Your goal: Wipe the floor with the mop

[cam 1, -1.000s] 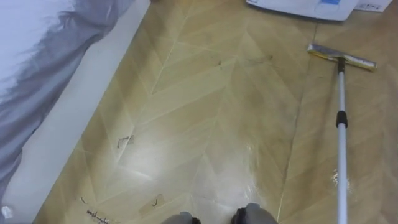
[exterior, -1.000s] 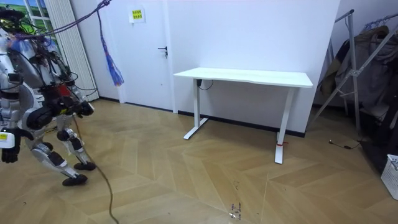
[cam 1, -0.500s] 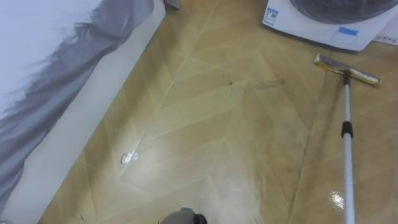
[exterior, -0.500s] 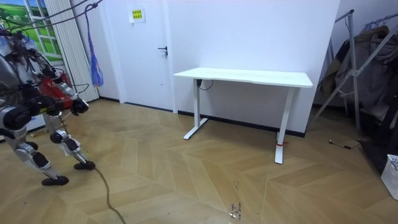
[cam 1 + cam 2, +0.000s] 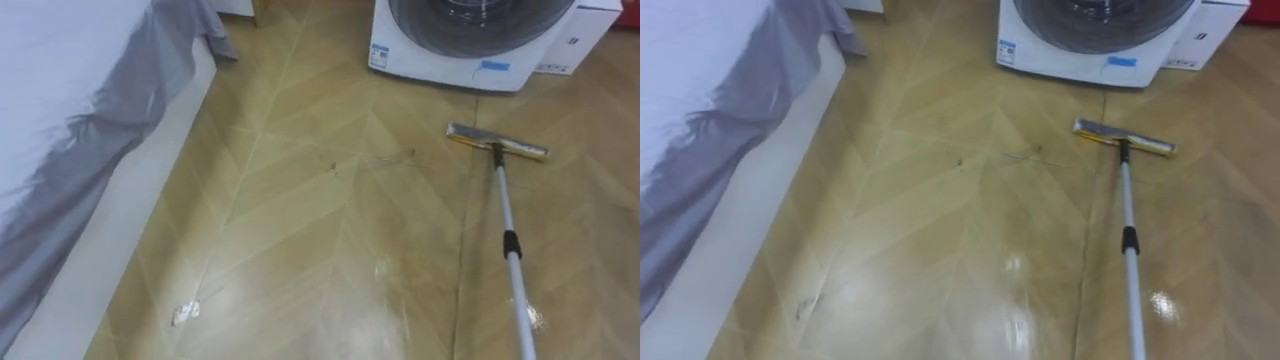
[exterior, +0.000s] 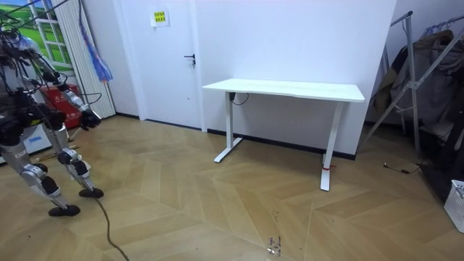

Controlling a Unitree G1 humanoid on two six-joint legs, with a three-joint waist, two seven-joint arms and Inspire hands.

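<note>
mop (image 5: 511,245): flat on floor (image 5: 330,250), head far ahead of the hand, just short of washing machine (image 5: 470,45); pole runs back toward the robot's right, probably laid for long strokes | hand (image 6: 88,119): open or holding, cannot tell | scrap (image 5: 186,312) lies on the floor, likely not yet mopped up

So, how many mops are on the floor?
1: the white-poled mop with a yellow-edged head, resting on the wooden floor near the white washing machine. None looks hidden.

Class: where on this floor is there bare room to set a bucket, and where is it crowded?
Free: the wide floor between bed and mop, bar a white scrap. Crowded: by the washing machine, where the mop head lies.
</note>
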